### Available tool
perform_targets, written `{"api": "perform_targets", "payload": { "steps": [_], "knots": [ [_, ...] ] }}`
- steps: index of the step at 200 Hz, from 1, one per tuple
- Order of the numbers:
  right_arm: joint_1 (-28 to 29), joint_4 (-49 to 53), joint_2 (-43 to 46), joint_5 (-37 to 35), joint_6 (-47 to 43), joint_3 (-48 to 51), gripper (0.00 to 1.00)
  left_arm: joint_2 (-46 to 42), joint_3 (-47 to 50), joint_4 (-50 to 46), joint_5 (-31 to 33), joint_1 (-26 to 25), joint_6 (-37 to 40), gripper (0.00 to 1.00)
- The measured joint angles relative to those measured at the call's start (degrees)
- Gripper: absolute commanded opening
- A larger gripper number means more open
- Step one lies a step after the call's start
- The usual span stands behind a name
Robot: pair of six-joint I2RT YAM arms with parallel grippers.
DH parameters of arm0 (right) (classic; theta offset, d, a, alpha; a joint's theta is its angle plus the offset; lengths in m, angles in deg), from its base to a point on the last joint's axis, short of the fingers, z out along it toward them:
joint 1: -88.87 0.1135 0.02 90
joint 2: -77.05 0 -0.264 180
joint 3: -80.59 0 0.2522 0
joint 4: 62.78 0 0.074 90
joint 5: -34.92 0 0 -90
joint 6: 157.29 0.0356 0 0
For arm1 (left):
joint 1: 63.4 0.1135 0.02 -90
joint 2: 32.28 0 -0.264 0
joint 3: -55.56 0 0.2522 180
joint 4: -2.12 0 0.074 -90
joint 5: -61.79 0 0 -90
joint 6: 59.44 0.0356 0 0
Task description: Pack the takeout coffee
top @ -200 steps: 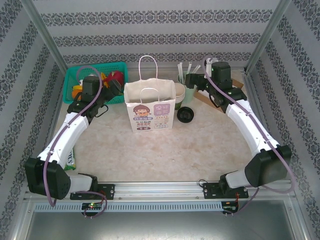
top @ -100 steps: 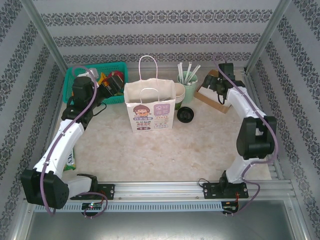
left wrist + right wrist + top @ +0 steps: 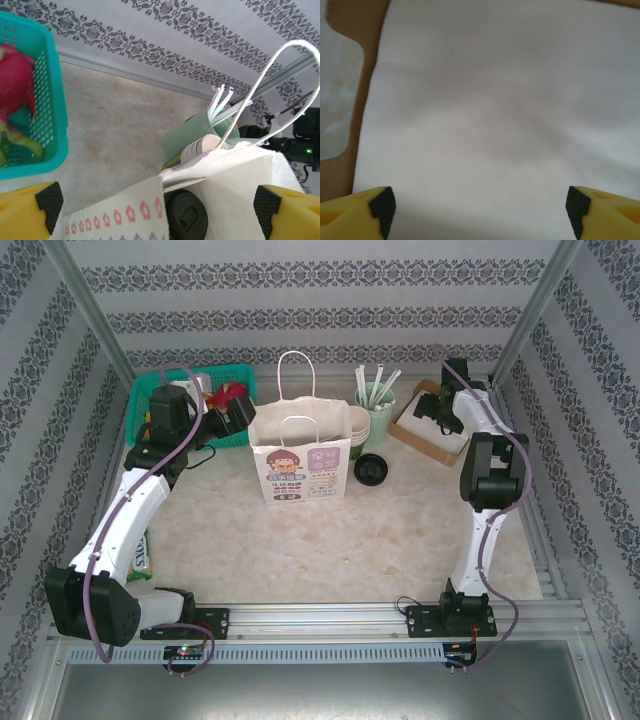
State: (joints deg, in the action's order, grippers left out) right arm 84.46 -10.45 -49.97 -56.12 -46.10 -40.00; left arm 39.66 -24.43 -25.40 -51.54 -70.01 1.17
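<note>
**Takeout coffee** [image 3: 371, 469] stands inside the paper bag [image 3: 300, 455]. Left pincer [image 3: 160, 200] and right pincer [image 3: 480, 205] both spread, empty. Probably light, thin-walled, crushable: best gripped gently around its wall below the lid [image 3: 186, 218].

The right arm has swung clear of the paper bag [image 3: 300, 455]. A second ago it reached in close to the bag's right side, next to the green tumbler [image 3: 378, 410]. Now the right gripper [image 3: 438, 416] hangs well to the right of the bag, over the white paper [image 3: 495, 100] on the brown cardboard tray [image 3: 405, 430], and the arm is folded up tall. The left arm has moved less: its wrist has pulled back a little, and the left gripper [image 3: 240, 416] has edged slightly closer to the bag's left side.
</note>
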Motion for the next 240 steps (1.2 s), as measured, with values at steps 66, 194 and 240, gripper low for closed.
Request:
{"api": "perform_targets", "payload": {
  "steps": [66,194,240],
  "knots": [
    [0.0,7.8,-9.8,0.3,-0.2,-12.7,0.68,-0.1,0.0,0.0,1.1,0.0,0.0,1.0],
    [0.2,10.3,-9.7,-0.7,-0.9,-11.7,0.24,-0.1,0.0,0.1,1.5,0.0,0.0,1.0],
    [0.2,10.2,-6.6,-1.1,-1.8,-10.0,0.13,-0.1,0.0,0.1,1.5,0.0,0.0,1.0]
  ]
}}
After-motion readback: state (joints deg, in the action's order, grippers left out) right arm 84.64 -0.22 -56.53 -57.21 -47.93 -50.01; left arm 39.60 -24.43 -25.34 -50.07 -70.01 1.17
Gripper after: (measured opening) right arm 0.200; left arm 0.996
